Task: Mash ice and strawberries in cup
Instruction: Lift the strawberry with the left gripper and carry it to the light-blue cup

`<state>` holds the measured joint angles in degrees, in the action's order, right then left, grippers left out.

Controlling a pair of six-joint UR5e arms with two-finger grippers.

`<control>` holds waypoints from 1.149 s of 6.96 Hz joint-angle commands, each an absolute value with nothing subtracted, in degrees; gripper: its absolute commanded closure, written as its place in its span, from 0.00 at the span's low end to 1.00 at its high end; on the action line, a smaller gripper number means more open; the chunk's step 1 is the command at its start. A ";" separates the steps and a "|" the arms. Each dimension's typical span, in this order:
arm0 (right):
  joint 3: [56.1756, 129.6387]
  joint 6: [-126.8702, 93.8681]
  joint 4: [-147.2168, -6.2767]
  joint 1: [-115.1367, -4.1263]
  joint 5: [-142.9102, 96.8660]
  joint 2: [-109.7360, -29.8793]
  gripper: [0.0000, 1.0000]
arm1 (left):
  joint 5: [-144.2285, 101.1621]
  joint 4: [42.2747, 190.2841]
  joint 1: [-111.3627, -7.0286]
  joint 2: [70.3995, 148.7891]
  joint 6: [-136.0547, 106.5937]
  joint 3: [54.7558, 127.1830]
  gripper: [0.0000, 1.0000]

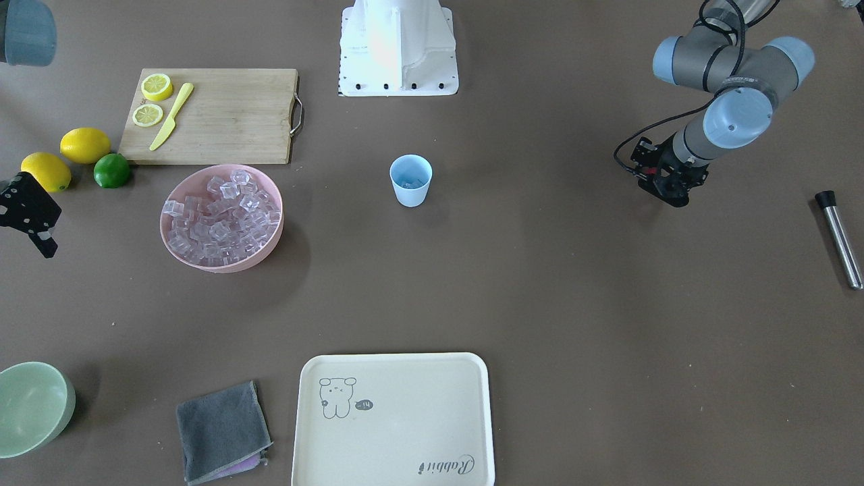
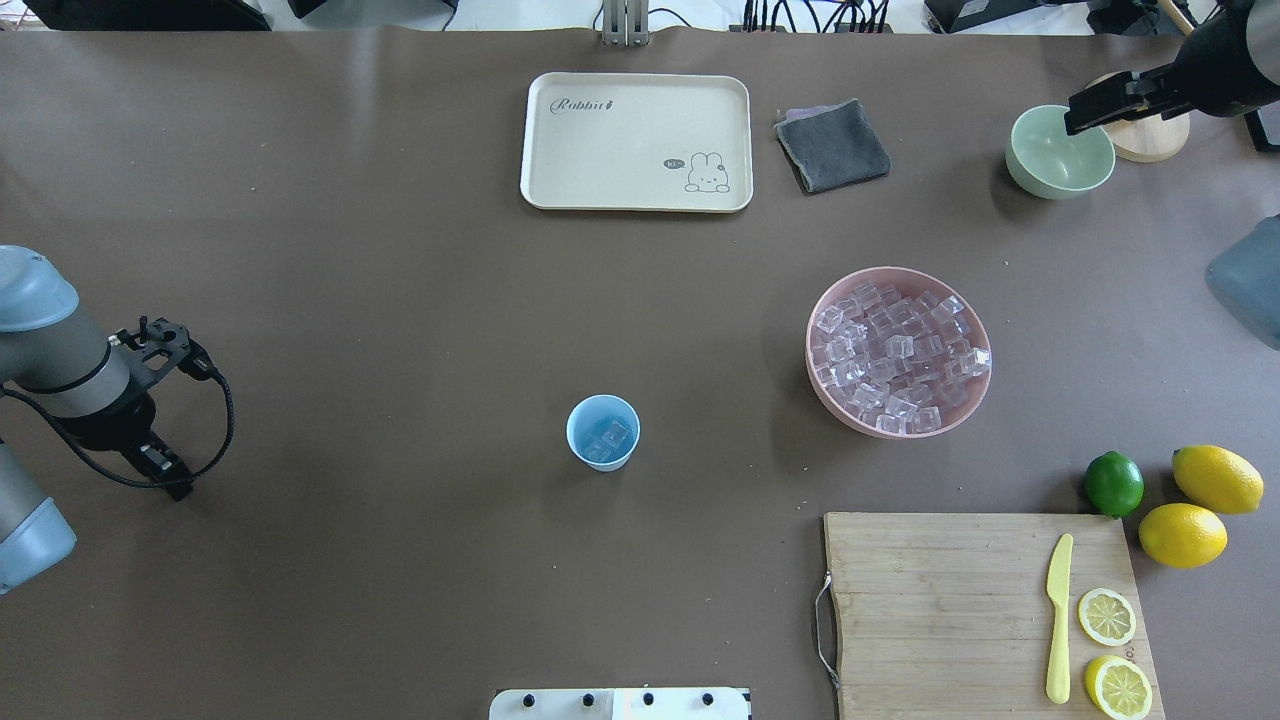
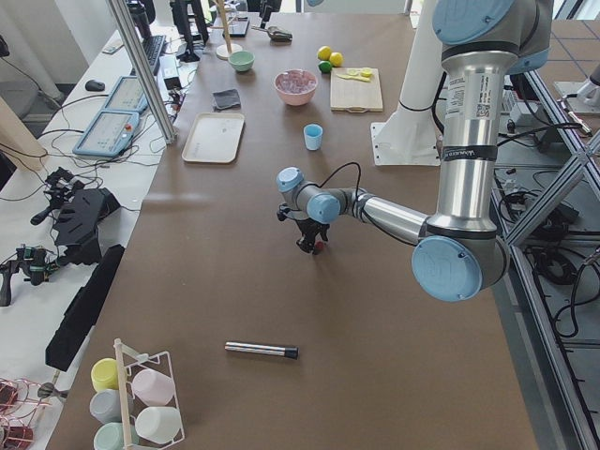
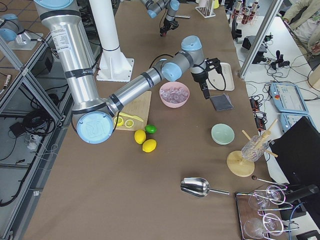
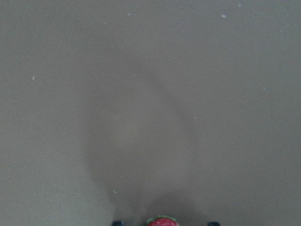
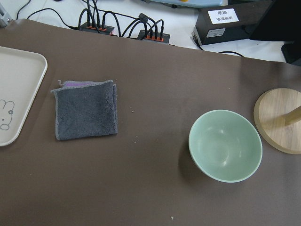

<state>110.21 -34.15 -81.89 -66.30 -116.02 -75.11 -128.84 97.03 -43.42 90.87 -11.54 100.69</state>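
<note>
Left gripper (image 3: pixel 316 246), pointing down over the table (image 2: pixel 350 520), is closing on the strawberry (image 5: pixel 160 221); we cannot tell its long axis. Well apart, the cup (image 2: pixel 603 432) stands upright, holding ice (image 2: pixel 610 436).

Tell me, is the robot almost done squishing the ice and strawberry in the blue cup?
Not yet. Done: some ice sits in the cup. Under way: the left hand is closing on the strawberry, far from the cup. Left: dropping it in and mashing; the metal masher lies untouched on the table.
</note>
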 commanded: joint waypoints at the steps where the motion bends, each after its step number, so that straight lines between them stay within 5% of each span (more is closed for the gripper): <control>1: 110.48 -34.28 -81.74 -66.27 -116.02 -75.67 0.00 | -128.67 97.03 -43.42 90.79 -10.99 100.64 0.46; 4: 110.30 -34.02 -81.74 -66.27 -115.75 -75.59 0.00 | -129.20 97.12 -43.42 90.79 -10.90 101.25 0.77; 5: 110.30 -34.01 -81.74 -66.27 -115.49 -75.67 0.00 | -129.20 97.03 -43.94 89.83 -10.90 102.29 0.96; 8: 110.83 -34.45 -81.74 -66.27 -115.75 -75.85 0.00 | -129.20 96.94 -45.08 92.88 -10.90 103.53 1.00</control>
